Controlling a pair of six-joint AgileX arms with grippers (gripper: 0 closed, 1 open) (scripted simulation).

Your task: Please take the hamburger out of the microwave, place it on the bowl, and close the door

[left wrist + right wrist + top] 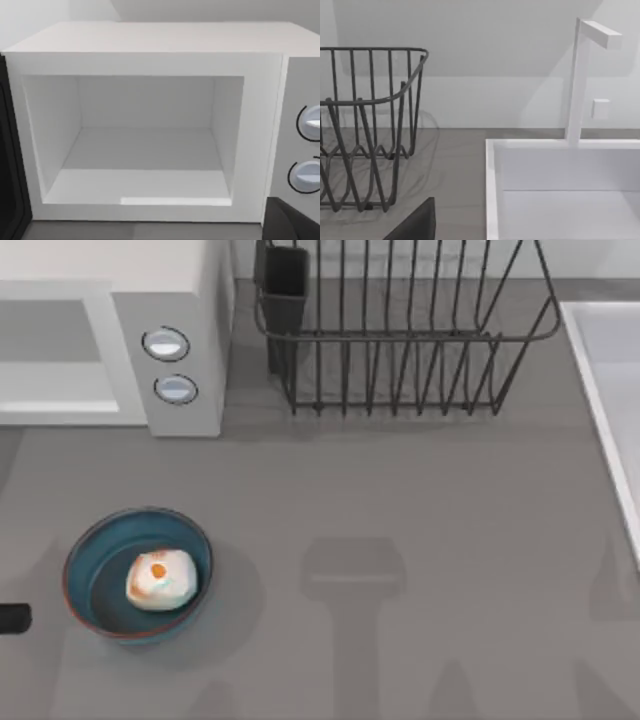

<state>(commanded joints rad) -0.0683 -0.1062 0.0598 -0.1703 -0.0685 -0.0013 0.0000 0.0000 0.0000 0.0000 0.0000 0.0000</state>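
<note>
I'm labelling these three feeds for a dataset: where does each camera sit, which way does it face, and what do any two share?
Top view: above the table, looking down on the microwave, the bowl holding the hamburger, the wire rack; a dark tip at the left edge.
Left wrist view: on the left arm, facing the open, empty microwave cavity; a dark piece in one corner.
Right wrist view: on the right arm, facing rack, sink, faucet.
Shared: microwave buttons; rack.

Hamburger [160, 578] in bowl [82, 558]; microwave [150, 60] open.
</note>
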